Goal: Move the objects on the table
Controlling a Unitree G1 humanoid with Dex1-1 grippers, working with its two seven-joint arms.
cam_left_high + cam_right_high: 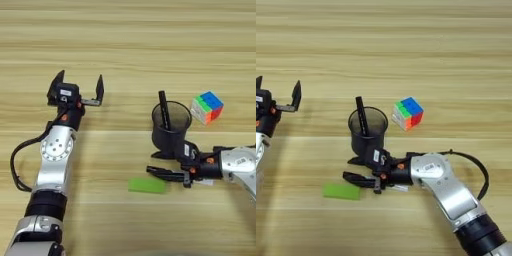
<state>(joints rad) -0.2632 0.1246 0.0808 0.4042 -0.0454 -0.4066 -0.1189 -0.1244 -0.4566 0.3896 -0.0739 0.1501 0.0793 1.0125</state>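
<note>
A dark translucent cup (171, 127) stands upright right of the table's middle, and an all-black marker (163, 106) leans inside it. The multicoloured puzzle cube (207, 107) sits just right of the cup. A flat bright green block (146, 185) lies in front of the cup. My right gripper (156, 164) reaches in from the right, low to the table and open. One finger rests by the cup's base and the other just above the green block's right end. Far to the left, my left gripper (80, 86) is raised and open, holding nothing. The white-barrelled marker is not clearly visible.
The light wooden table (125, 40) stretches wide behind the objects. My left forearm (56, 150) runs up the left side, with a black cable looping beside it. My right forearm (448, 187) crosses the lower right.
</note>
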